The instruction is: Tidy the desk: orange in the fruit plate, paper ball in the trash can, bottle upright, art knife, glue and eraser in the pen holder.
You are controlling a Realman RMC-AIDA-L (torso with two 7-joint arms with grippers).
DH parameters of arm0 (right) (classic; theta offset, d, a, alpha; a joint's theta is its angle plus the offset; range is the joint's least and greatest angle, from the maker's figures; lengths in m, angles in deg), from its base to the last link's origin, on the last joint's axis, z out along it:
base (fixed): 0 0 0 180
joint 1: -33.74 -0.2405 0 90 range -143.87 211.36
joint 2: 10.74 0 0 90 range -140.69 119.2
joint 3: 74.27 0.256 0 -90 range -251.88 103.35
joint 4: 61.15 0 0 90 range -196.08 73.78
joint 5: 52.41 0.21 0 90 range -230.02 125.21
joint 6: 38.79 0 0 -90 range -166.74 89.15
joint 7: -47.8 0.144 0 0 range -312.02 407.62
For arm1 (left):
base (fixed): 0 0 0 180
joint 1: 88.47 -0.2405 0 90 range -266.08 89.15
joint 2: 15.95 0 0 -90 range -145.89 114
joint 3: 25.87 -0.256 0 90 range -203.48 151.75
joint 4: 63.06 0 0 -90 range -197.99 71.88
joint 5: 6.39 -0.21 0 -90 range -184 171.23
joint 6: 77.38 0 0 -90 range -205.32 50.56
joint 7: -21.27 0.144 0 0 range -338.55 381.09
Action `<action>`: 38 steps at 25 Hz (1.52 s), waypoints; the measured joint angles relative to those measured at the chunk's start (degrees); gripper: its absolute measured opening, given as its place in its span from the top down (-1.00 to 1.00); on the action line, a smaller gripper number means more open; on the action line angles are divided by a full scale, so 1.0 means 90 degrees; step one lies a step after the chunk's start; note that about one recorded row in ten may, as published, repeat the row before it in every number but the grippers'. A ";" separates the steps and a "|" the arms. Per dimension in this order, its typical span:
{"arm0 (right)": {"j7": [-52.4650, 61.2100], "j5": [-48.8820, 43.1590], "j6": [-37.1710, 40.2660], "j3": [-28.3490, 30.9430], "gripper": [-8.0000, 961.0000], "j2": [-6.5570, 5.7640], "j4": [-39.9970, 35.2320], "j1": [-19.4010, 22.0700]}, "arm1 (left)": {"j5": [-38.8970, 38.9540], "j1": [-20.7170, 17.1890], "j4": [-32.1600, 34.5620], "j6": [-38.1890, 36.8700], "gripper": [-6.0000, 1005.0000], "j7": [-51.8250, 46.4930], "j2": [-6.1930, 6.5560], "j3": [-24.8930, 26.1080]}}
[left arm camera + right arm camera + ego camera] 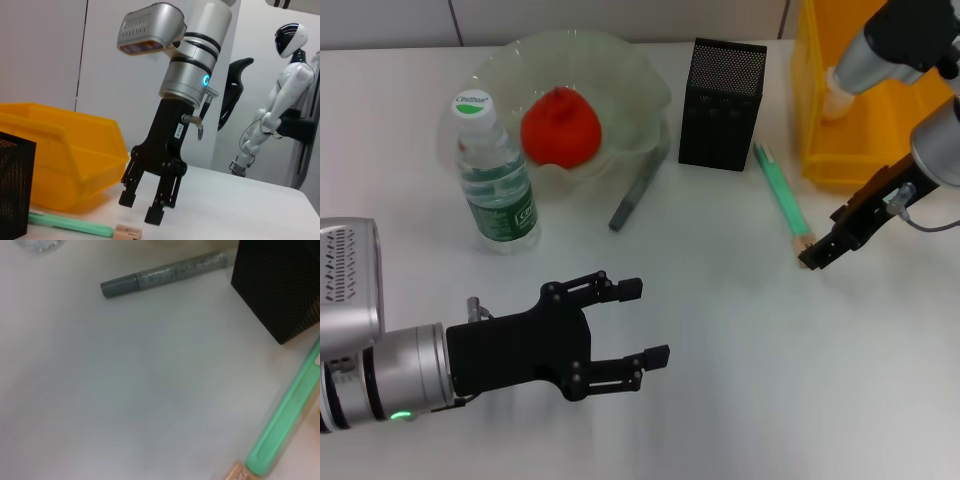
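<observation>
Two end effectors are in view over the white table (pixel 720 330). The right end effector (pixel 817 255) is lowered at the table's right side, its black fingers spread apart and tips close to the surface, directly over the tiny beige rectangular eraser (pixel 128 232); from the left wrist view the eraser lies on the table below and between the tips, and no contact can be confirmed. Touching the eraser's end is a mint-green stick-shaped tool (pixel 781 190), lying flat and running from the eraser toward the black square metal-mesh pen holder (pixel 721 104), which stands upright just beyond it. Right of the pen holder stands the bright yellow rectangular plastic trash can (pixel 830 150), partly hidden by the right arm.

The left end effector (pixel 642 322) hovers over the near left part of the table, its fingers wide apart and holding nothing, well apart from every object.

A slim grey pen-shaped item (pixel 638 197) lies flat between the pen holder and the wide translucent pale-green fruit plate (pixel 645 85), its far end at the plate's scalloped rim. The round red-orange orange (pixel 560 126) sits inside the fruit plate. The small clear plastic water bottle (pixel 496 180), with dark green label and white cap, stands upright just beside the plate's near left rim.
</observation>
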 joint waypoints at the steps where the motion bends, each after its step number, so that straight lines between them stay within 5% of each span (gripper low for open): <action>1: 0.0000 0.0024 -0.0041 -0.0050 -0.61 0.0001 0.0027 0.0000 | 0.0002 0.0007 -0.0004 0.0003 -0.61 0.0000 0.0000 0.0002; 38: 0.2133 -0.0055 -0.1342 -0.0353 -0.58 0.0007 0.0728 -0.0243 | 0.0079 0.0171 -0.0075 0.0144 -0.60 0.0000 0.0002 0.0005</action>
